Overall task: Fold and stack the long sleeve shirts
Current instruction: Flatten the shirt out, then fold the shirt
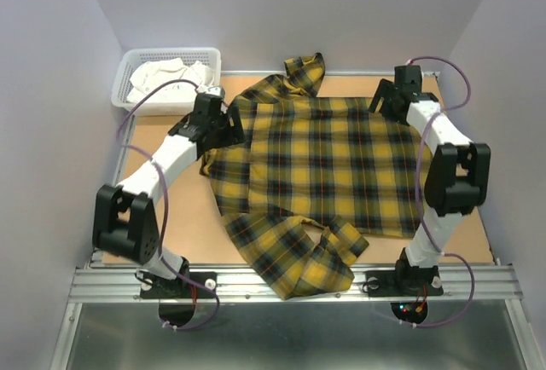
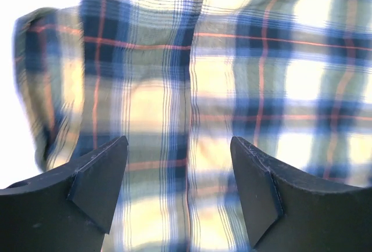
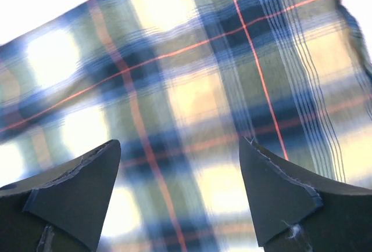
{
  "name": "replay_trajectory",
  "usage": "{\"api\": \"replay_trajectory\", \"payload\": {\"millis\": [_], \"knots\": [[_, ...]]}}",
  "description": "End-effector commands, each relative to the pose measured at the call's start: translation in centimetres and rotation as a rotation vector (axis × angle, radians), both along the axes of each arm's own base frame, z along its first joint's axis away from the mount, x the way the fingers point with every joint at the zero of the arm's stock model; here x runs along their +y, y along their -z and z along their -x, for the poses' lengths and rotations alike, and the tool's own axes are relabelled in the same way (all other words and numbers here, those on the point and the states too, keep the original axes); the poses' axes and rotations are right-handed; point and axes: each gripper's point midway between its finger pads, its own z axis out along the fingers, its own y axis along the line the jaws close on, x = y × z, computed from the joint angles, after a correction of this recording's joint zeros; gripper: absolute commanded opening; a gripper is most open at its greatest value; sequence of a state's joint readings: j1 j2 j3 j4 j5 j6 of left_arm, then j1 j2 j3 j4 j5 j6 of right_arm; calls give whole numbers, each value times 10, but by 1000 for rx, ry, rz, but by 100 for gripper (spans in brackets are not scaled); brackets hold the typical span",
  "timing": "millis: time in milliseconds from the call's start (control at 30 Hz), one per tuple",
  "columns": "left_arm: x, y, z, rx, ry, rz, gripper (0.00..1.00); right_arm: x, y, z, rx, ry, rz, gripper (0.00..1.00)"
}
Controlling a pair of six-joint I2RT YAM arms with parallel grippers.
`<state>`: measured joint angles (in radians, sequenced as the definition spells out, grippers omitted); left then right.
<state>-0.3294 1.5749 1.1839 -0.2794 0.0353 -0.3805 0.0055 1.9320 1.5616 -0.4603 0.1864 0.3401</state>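
Note:
One long sleeve shirt (image 1: pixel 316 157), yellow flannel with dark plaid and thin red lines, lies spread over the middle of the table. A bunched part (image 1: pixel 299 259) reaches over the front edge, and another part (image 1: pixel 305 72) sticks out at the back. My left gripper (image 1: pixel 232 127) hovers at the shirt's left back edge. In its wrist view it (image 2: pixel 179 147) stands open over blurred plaid cloth (image 2: pixel 221 78), with nothing pinched. My right gripper (image 1: pixel 382 101) is at the shirt's right back corner, open (image 3: pixel 180 147) above the cloth (image 3: pixel 192 89).
A white plastic basket (image 1: pixel 136 63) holding white cloth (image 1: pixel 171 76) stands at the back left corner. Bare brown tabletop (image 1: pixel 183 216) shows left of the shirt. Purple-grey walls enclose the table on three sides. A metal rail (image 1: pixel 478 280) runs along the front.

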Motion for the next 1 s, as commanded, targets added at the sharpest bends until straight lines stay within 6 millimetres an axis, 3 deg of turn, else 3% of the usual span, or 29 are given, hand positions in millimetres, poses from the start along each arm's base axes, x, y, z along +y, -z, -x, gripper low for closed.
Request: {"api": "replay_trajectory", "payload": {"millis": [0, 33, 67, 100, 167, 200, 267, 333, 433, 567, 733, 867, 967], "knots": [[26, 20, 41, 55, -81, -30, 83, 12, -19, 45, -25, -5, -69, 87], [29, 25, 49, 67, -90, -33, 83, 14, -15, 57, -7, -5, -79, 86], [34, 35, 62, 87, -98, -39, 82, 15, -31, 69, -43, 3, -94, 86], [37, 39, 67, 99, -114, -32, 82, 16, -11, 91, 9, 12, -101, 86], [41, 45, 78, 110, -123, -14, 78, 16, -21, 111, -18, 27, -115, 84], [45, 57, 86, 137, -140, -5, 77, 14, -4, 131, 27, 42, -115, 84], [45, 63, 95, 157, -140, 31, 74, 12, -1, 149, 27, 72, -116, 81], [47, 75, 103, 186, -148, 54, 72, 11, 20, 167, 79, 90, -120, 78], [47, 84, 111, 213, -140, 82, 66, 13, 41, 179, 133, 117, -149, 75], [42, 92, 114, 238, -117, 111, 62, 18, 62, 184, 190, 134, -176, 73], [47, 106, 116, 271, -135, 124, 61, 22, 81, 175, 196, 144, -207, 72], [57, 113, 107, 268, -184, 125, 51, 20, 94, 167, 209, 164, -201, 72], [60, 114, 92, 248, -209, 130, 49, 18, 92, 152, 188, 162, -189, 72]]}}
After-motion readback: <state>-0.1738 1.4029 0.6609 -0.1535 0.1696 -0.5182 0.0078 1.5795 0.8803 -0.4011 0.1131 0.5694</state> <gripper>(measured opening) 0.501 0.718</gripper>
